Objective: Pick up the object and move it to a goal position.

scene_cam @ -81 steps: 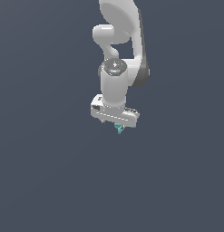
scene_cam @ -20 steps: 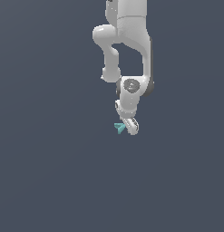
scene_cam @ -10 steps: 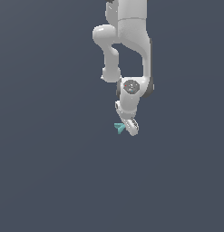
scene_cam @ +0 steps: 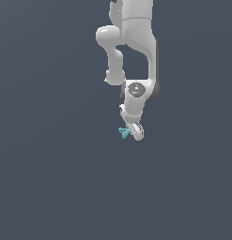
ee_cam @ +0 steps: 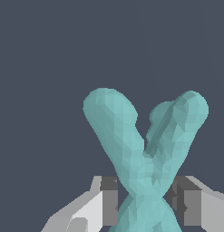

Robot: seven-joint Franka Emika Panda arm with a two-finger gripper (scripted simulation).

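A flat, featureless slate-grey backdrop (scene_cam: 47, 178) fills both views, matte and without any visible edge or seam.

Against it hangs the Panda arm (scene_cam: 134, 44), the largest thing in sight: smooth glossy white shells with rounded, bulbous joints, coming down from the top of the exterior view. One elbow-like lobe bulges toward the exterior view's left, and a straight link runs down to a round wrist joint (scene_cam: 136, 90) with a dark grey ring and a pale disc cap on its face.

Below the wrist sits the gripper (scene_cam: 134, 131), a small white blocky hand tilted so that its tips point down and toward the exterior view's left. In the wrist view its two fingers (ee_cam: 109, 201) appear as angular white bodies with dark grey pads on their inner faces, one on each side of the teal stem, pressed against it: the hand is clamped on the piece.

The smallest thing is the teal pronged object (ee_cam: 143, 154). Close up it is a faceted, low-polygon Y-shape in turquoise with a dull plastic look: a narrow stem pinched between the pads, spreading away from the hand into thick, round-ended prongs, one standing alone and two more bunched together. In the exterior view it is a tiny teal fleck (scene_cam: 124, 132) sticking out from the fingertips toward the exterior view's left, not yet lifted.
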